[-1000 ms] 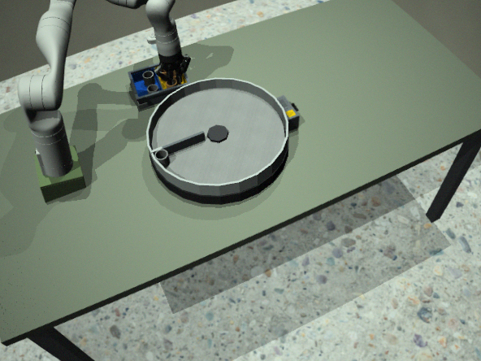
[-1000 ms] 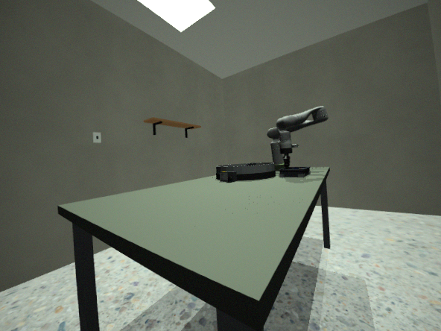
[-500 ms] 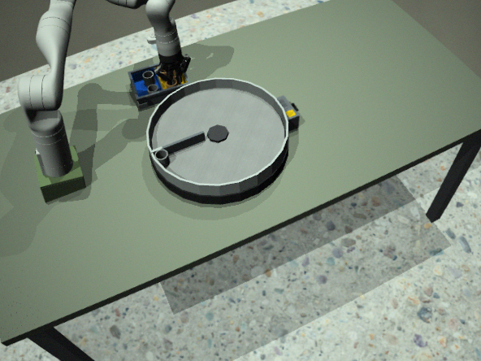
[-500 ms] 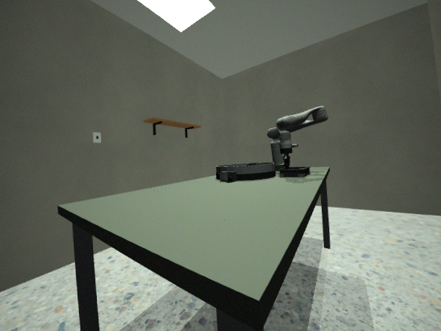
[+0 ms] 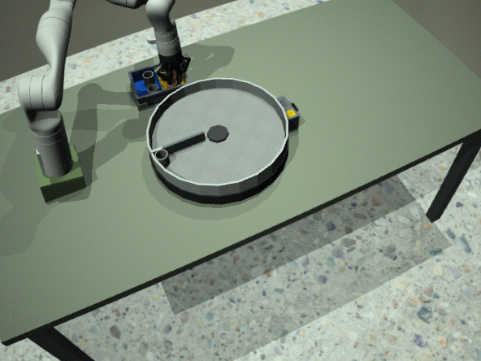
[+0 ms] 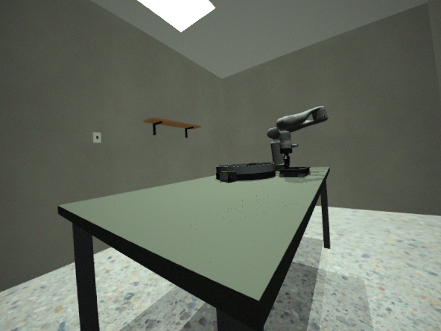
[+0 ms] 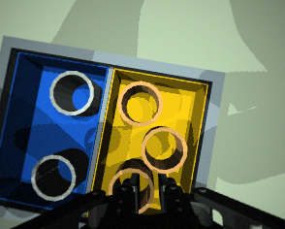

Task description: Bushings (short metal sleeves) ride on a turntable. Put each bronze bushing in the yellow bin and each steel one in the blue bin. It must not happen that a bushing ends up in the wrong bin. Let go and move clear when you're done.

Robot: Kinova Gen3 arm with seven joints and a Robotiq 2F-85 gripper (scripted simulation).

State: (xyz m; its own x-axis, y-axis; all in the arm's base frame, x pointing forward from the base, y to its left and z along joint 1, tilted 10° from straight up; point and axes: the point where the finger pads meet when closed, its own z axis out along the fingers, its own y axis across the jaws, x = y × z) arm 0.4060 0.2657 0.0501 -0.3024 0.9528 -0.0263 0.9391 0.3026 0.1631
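Observation:
My gripper is slightly open, low over the yellow bin. Its narrow finger gap straddles the right wall of a bronze bushing, without gripping it. Two more bronze bushings, one near the back and one just beyond the fingertips, stand upright in this bin. Two steel bushings stand in the blue bin. A grey, steel-looking bushing stands on the turntable by its left wall, at the bar's outer end.
The turntable has a raised rim, a dark centre hub and a straight dark bar from near the hub to the left rim. A small grey box with a yellow patch sits at its right side. The bins share a walled tray beside the turntable.

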